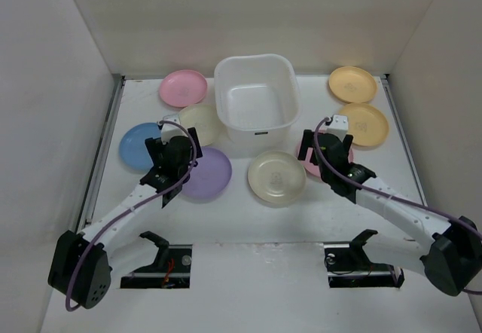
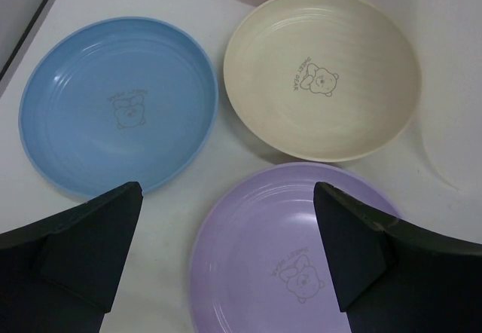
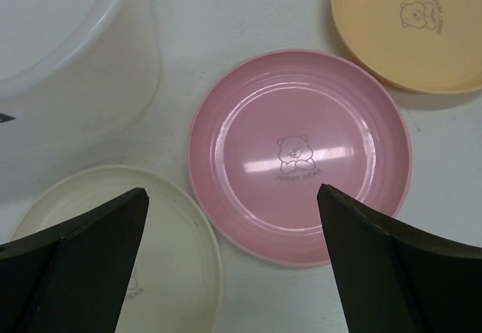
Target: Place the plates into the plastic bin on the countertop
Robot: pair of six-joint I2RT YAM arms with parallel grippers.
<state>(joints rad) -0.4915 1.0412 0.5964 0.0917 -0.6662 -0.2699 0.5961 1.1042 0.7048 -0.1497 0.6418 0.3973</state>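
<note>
- Our left gripper (image 2: 227, 197) and right gripper (image 3: 232, 197) stand spread apart, empty
- We risk the pink plate (image 3: 300, 156) skidding if we miss its low rim

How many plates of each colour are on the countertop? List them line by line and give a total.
Pink plates: 2
Cream plates: 2
Blue plate: 1
Purple plate: 1
Yellow-orange plates: 2
Total: 8 plates
</note>
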